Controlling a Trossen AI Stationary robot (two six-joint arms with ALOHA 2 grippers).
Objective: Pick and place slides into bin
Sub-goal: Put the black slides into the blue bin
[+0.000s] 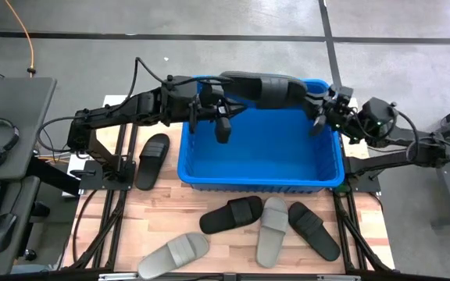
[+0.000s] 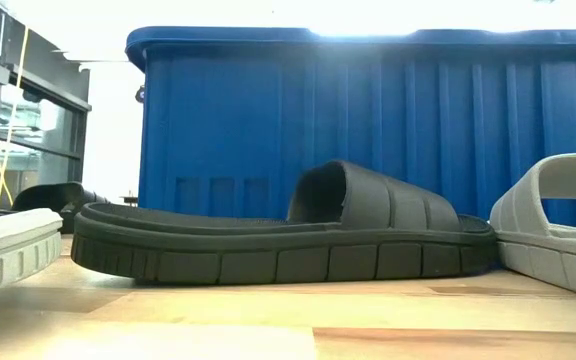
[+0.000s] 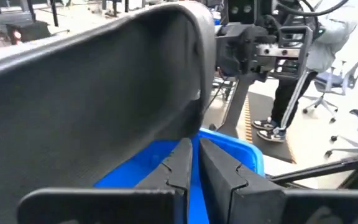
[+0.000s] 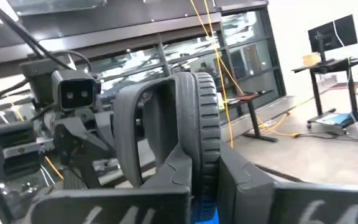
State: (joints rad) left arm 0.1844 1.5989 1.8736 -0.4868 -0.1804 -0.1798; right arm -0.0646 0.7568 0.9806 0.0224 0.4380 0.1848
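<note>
Six slides show from above: one black (image 1: 152, 160) left of the bin (image 1: 261, 176), one grey (image 1: 174, 254), one black (image 1: 231, 215), one grey (image 1: 273, 230), one black (image 1: 314, 230) in front, and a dark one (image 1: 262, 87) over the far rim, clenched by the left gripper (image 1: 219, 117) and right gripper (image 1: 319, 117). Only the wrist views show fingers (image 4: 194, 168) clamping it.

Bright blue bin (image 1: 260, 176), ribbed walls. Slides: black one (image 1: 264, 87) above bin, black (image 1: 152, 160), black (image 1: 232, 215), black (image 1: 314, 229); light grey (image 1: 272, 229), light grey (image 1: 174, 254). Desk (image 1: 209, 254) pale wood grain.
</note>
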